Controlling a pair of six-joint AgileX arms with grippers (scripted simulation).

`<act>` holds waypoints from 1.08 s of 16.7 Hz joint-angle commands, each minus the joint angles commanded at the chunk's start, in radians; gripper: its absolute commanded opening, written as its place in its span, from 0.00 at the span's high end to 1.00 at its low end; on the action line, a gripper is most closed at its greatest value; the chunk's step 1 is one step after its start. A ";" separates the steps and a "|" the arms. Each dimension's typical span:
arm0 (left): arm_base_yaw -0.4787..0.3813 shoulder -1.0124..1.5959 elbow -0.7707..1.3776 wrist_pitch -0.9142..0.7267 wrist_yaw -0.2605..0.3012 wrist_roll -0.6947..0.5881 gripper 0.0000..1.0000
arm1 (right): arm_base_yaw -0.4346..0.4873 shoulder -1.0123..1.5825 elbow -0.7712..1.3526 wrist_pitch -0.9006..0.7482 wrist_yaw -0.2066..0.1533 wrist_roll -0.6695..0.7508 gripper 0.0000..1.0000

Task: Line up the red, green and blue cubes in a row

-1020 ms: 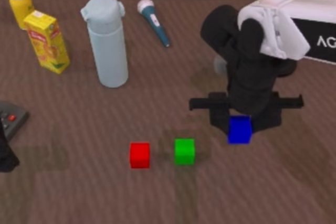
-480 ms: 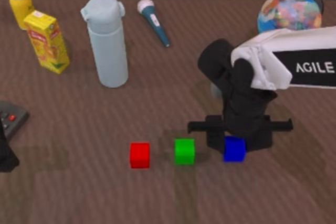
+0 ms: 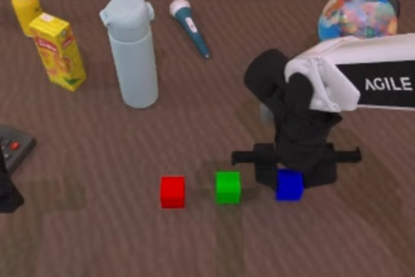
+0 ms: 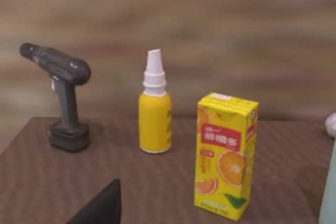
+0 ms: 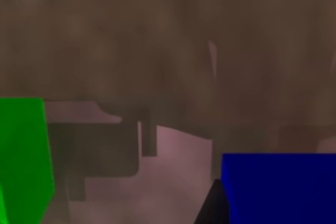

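the right gripper (image 3: 290, 180) hangs low over the brown woven table (image 3: 194, 244), just off centre toward four o'clock, its black body reaching down from the white forearm that enters from three o'clock. the small deep blue cube (image 3: 289, 185) sits right under it, at the gripper's lower edge, and appears to be on the tabletop. in the right wrist view the blue cube (image 5: 278, 187) fills the near corner with one dark fingertip (image 5: 212, 205) against its side, but whether the fingers are pinching the cube or spread clear of it cannot be told from these views.

the small bright green cube (image 3: 227, 187) lies just beside the blue one, toward nine o'clock from it, with a narrow gap between them. the small bright red cube (image 3: 172, 192) lies farther along the same line toward nine o'clock, also apart from the green one. all three sit roughly level, at about six o'clock from the table's centre.

the left gripper (image 3: 8, 192) is parked at the table's nine o'clock edge, only a dark sliver of it showing; its fingers cannot be told either.

toward eleven o'clock stand a tall pale blue bottle (image 3: 131, 50), a yellow juice carton (image 3: 58, 51) and a yellow squeeze bottle with a white nozzle (image 3: 23, 1). a teal and white microphone (image 3: 189, 27) lies near twelve o'clock, and a multicoloured ball (image 3: 356, 14) rests at one o'clock. the left wrist view also shows a dark grey cordless drill (image 4: 60, 95) standing upright.
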 joint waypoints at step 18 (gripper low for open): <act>0.000 0.000 0.000 0.000 0.000 0.000 0.00 | 0.002 -0.007 0.013 -0.018 0.000 -0.002 0.00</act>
